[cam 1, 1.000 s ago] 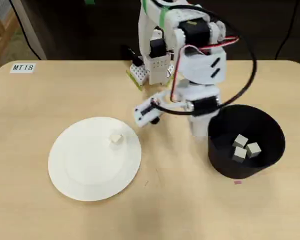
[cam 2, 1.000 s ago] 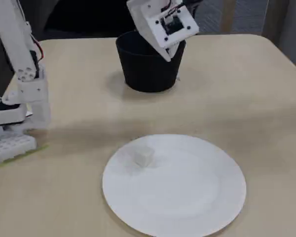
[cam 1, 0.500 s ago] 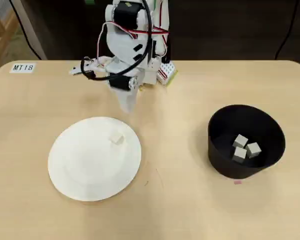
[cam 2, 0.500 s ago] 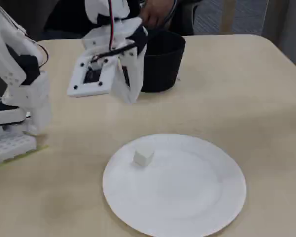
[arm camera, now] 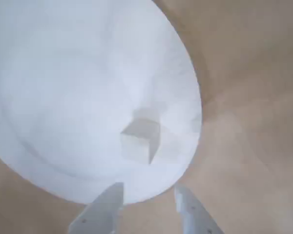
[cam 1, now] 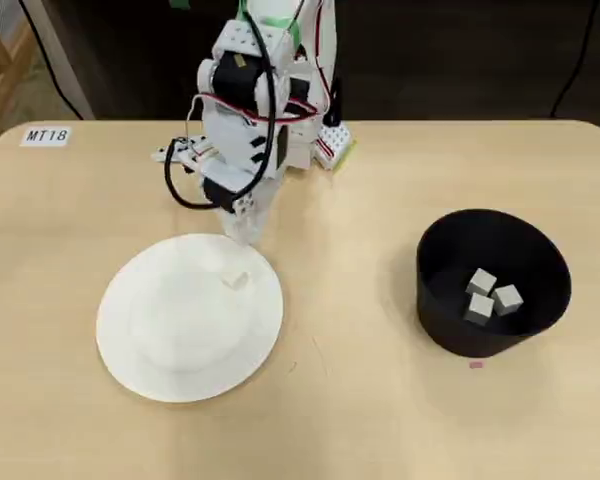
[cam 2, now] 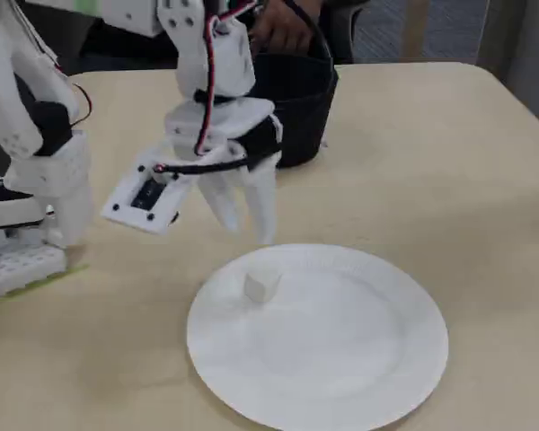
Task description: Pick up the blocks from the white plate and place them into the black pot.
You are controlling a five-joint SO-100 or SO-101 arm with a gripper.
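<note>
— White plate [cam 1: 150,340], one block [cam 1: 237,281] left on it?
— Yes, a single pale cube near the rim on the arm's side; in the wrist view it [arm camera: 139,141] sits just ahead of the fingertips.
— And the gripper [cam 2: 248,226]?
— Spread apart, holding nothing, poised above the plate's edge, clear of the cube [cam 2: 260,285].
— The other blocks?
— Three [cam 1: 488,295] lie clustered inside the black pot [cam 1: 442,330], which stands well apart from the plate on the wooden table [cam 1: 360,420], to the right in the overhead view.

white plate [cam 1: 150,350] white | blocks [cam 1: 492,296] pale grey | black pot [cam 1: 540,310] matt black | table [cam 1: 360,420] tan
</note>
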